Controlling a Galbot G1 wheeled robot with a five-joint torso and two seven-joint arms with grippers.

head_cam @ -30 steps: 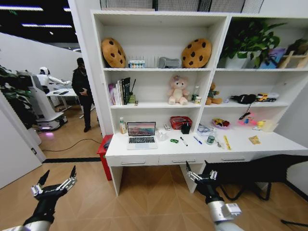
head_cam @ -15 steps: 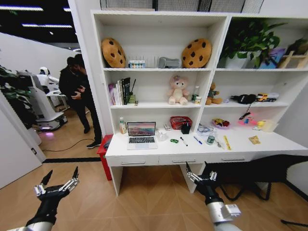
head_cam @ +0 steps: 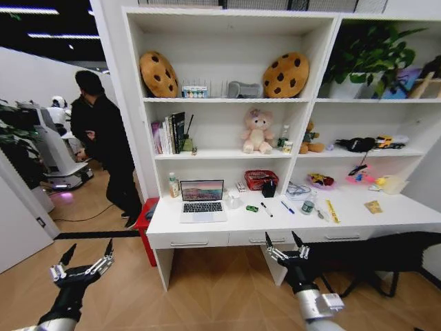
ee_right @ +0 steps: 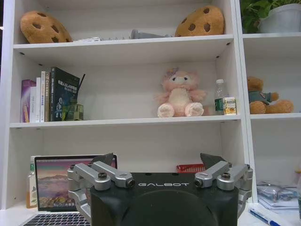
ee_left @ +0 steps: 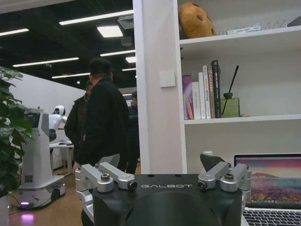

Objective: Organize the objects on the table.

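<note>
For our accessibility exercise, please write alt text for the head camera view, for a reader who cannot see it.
A long white desk under white shelves holds an open laptop, a tiny green toy car, pens and a small jar. Both open grippers, left and right, hang in front of it, short of the desk.

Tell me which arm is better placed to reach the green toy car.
Probably the right. Its gripper hangs open in front of the desk, higher than its top, nearly in line with the toy car. The left gripper, also open, sits far off past the desk's left end.
</note>
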